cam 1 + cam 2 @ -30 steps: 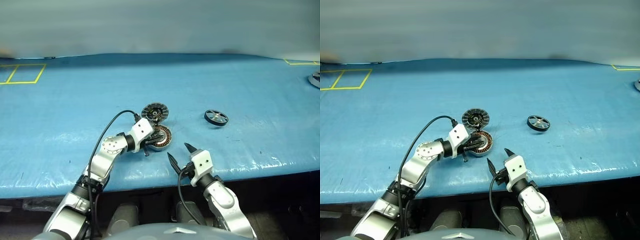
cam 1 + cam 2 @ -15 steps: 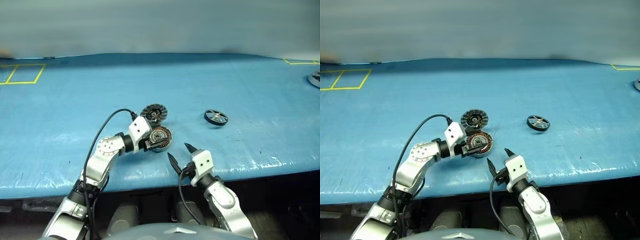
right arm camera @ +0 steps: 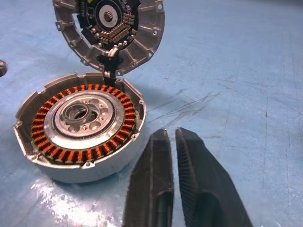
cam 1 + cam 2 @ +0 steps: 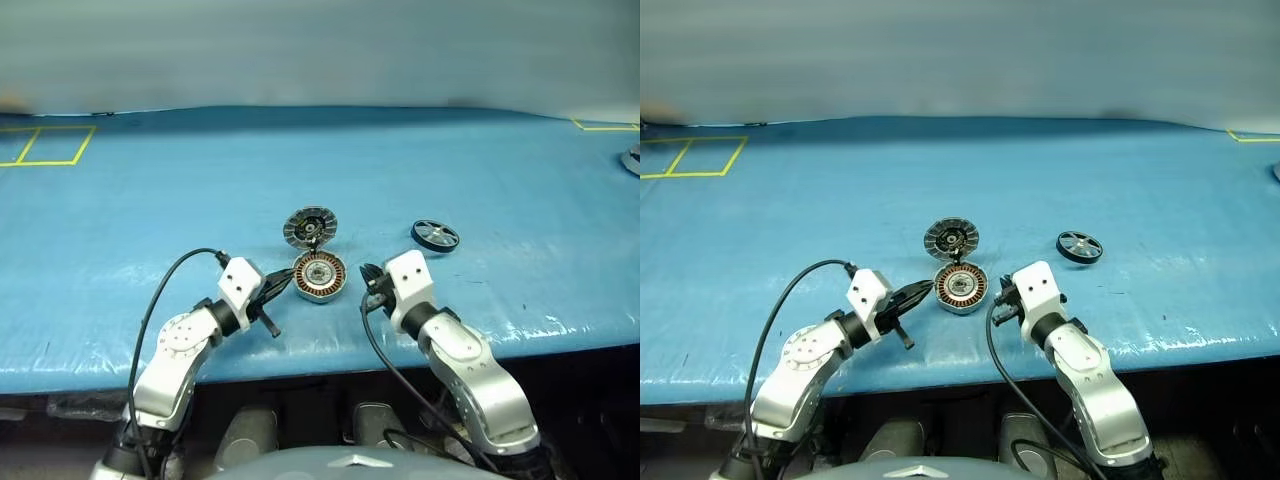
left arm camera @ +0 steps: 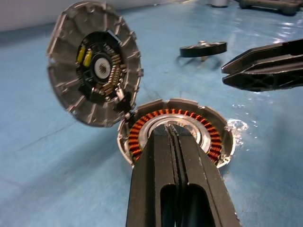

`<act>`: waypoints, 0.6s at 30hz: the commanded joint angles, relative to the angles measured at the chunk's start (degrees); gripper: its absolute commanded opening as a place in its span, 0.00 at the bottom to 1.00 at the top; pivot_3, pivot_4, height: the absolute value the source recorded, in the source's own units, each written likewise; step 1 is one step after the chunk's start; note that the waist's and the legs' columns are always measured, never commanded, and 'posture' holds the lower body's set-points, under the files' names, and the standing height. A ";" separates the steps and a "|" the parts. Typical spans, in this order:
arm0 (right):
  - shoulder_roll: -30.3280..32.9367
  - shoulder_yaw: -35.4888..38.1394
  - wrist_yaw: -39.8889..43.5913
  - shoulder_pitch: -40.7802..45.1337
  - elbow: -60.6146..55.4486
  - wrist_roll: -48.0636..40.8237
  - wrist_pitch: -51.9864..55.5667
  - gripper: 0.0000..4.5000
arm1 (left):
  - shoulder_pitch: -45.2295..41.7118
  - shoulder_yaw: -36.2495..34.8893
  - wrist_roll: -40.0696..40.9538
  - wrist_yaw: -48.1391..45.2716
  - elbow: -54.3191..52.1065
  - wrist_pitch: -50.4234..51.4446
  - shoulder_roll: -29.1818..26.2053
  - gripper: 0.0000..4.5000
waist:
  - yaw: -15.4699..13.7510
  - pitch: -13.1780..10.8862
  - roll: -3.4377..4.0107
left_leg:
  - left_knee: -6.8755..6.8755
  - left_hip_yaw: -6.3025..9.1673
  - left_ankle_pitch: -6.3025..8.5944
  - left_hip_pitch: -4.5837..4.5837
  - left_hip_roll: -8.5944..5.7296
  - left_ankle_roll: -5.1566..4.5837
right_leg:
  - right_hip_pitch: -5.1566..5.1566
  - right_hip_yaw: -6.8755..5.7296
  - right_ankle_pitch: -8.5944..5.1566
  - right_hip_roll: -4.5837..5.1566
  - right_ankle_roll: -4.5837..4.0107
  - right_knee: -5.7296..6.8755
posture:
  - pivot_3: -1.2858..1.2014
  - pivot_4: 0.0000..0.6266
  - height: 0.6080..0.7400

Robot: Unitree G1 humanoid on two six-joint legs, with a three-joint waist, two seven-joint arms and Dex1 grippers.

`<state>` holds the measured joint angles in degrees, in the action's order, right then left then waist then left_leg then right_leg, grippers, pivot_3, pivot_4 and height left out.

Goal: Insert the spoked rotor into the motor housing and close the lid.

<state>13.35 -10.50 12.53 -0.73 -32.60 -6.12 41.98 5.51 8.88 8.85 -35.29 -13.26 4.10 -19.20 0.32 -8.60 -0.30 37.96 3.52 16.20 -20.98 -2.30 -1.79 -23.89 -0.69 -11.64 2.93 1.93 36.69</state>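
Left eye view: motor housing [image 4: 319, 276] sits between both closed pincers.

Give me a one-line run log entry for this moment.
motor housing: open, no rotor inside | lid: up | spoked rotor: on table, apart | left gripper: shut, empty | right gripper: shut, empty

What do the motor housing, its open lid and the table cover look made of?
Motor housing: matte grey cast-looking metal, copper-coloured wire windings inside. Lid: same dull grey metal, ribbed rim, dark inner face. Table cover: glossy blue sheet, likely plastic, judging by wrinkles and glare.
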 commanded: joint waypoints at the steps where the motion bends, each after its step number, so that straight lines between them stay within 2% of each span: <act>1: -0.40 -1.32 -2.10 8.29 -4.50 0.35 14.67 0.01 | 2.75 -0.11 -0.96 1.47 -0.52 -5.85 0.94 0.00 | 0.06 -0.01 0.01 | 0.01 0.01 0.00 -0.06 0.00 0.00 | -0.04 -0.01 0.00 0.02 0.00 0.00 | 0.52 0.24 1.00; 8: -1.54 -4.41 0.85 19.93 -1.52 -3.47 28.33 0.01 | 5.88 -0.42 -0.69 2.29 5.36 -14.28 3.89 0.00 | -0.33 0.00 0.00 | 0.02 0.10 0.04 -0.20 -0.09 -0.09 | -0.09 -0.22 0.07 0.10 -0.12 -0.08 | 0.52 0.24 1.00; 18: -3.64 -5.50 3.03 24.14 1.68 -7.64 34.69 0.01 | 6.26 0.71 -0.32 1.81 8.27 -16.33 4.25 0.00 | 0.34 0.00 0.01 | 0.09 0.05 0.05 -0.63 -0.11 -0.11 | -0.57 -0.23 0.20 0.11 -0.28 0.01 | 0.52 0.24 1.00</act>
<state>10.26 -16.51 15.08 22.27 -29.88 -12.61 75.87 12.06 9.53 7.88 -33.23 -4.64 -10.59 -15.34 0.66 -8.60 -0.28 38.05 3.57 16.25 -21.62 -2.41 -1.90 -24.46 -0.92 -11.45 3.04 1.65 36.71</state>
